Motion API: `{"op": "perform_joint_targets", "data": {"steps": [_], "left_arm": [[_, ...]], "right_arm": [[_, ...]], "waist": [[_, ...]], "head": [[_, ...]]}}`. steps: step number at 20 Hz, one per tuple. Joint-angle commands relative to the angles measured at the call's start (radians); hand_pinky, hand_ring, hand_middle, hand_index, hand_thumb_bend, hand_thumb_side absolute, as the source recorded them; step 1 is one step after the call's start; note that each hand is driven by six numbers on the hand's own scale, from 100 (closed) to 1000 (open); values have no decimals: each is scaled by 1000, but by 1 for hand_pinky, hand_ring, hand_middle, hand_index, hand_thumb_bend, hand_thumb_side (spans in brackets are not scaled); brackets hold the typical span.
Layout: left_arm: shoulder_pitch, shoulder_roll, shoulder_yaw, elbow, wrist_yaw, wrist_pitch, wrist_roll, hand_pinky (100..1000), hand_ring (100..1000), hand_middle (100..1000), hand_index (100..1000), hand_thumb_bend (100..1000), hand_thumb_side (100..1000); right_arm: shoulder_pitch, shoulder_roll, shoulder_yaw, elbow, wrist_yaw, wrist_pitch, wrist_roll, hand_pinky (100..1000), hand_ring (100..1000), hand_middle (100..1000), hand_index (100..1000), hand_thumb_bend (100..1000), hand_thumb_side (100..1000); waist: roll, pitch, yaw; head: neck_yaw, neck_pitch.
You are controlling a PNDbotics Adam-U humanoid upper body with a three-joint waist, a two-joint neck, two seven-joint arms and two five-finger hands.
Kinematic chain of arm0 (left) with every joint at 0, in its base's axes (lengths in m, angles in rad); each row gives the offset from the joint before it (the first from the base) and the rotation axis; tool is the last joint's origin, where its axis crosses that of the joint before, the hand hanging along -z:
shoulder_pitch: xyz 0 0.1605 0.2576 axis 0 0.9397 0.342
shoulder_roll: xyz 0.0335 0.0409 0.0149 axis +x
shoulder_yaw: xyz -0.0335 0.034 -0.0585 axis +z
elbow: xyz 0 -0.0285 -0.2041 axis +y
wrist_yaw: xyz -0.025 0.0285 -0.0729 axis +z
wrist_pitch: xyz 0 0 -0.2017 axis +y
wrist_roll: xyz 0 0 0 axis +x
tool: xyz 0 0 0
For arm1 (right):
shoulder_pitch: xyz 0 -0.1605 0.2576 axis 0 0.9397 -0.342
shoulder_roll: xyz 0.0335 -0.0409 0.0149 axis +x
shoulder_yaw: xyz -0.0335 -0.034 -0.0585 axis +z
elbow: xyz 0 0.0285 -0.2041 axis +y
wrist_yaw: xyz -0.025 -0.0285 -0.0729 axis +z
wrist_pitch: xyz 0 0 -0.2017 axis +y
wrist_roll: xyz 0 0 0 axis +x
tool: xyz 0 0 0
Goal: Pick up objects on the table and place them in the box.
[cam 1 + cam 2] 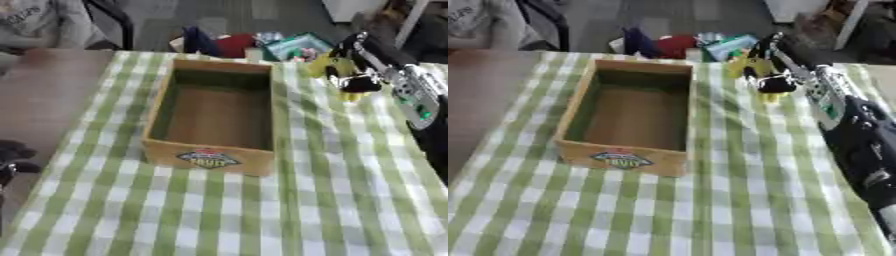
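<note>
Green-and-white checked tablecloth [219, 215] covers most of the table; bare brown tabletop [44, 95] shows along the left side.

Wooden box [210, 159] sits mid-table, open top, nothing visible inside, just the brown floor. Colourful diamond-shaped label [208, 158] on its near wall.

Right hand [354, 75] comes in from the upper right, near the far right of the cloth, beyond and to the right of the box's far right corner. Its fingers are curled round a yellow object [745, 64]; too blurred to say what it is, only yellow bits showing above and below the black fingers. Hand and object are clear of the box, not over it. Can't tell whether the object touches the cloth or is lifted.

Right forearm [859, 135] runs down the right edge, black with a silver section carrying green markings.

Left hand [13, 157] shows only as a dark shape at the left edge over the bare tabletop, level with the box's near wall. Can't tell how its fingers stand.

Pile of remaining objects [262, 46] at the far table edge behind the box: something dark blue, something red, something teal. Not resolvable beyond colours.
</note>
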Motion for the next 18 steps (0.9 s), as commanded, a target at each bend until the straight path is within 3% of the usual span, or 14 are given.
{"op": "perform_joint_targets", "data": {"steps": [1, 5, 6, 7, 18], "left_arm": [[-4, 10, 3, -18, -3, -4, -1, 523, 609, 551, 504, 121, 616], [-4, 9, 1, -16, -2, -4, -4, 523, 609, 551, 505, 123, 614], [-4, 8, -1, -16, -1, -4, -5, 523, 609, 551, 505, 123, 614], [-4, 7, -3, -16, 0, -3, -7, 523, 609, 551, 505, 124, 614], [-22, -8, -18, -20, 11, 1, -25, 523, 609, 551, 504, 125, 613]], "right_arm": [[-32, -36, 13, -87, -51, -18, 6, 228, 189, 376, 502, 100, 158], [-66, -3, 49, -155, -98, -39, 55, 230, 190, 376, 503, 100, 145], [-77, 12, 59, -162, -104, -45, 69, 231, 190, 376, 503, 100, 192], [-89, 29, 69, -166, -108, -50, 83, 231, 191, 377, 503, 100, 154], [-149, 220, 127, -76, -27, -90, 186, 260, 227, 405, 540, 100, 198]], "waist": [[-1, -26, -1], [-4, -34, 5], [-4, -35, 8], [-4, -37, 11], [2, -26, 63]], "head": [[1, -7], [-3, -4], [-6, -2], [-9, -1], [-48, -8]]}}
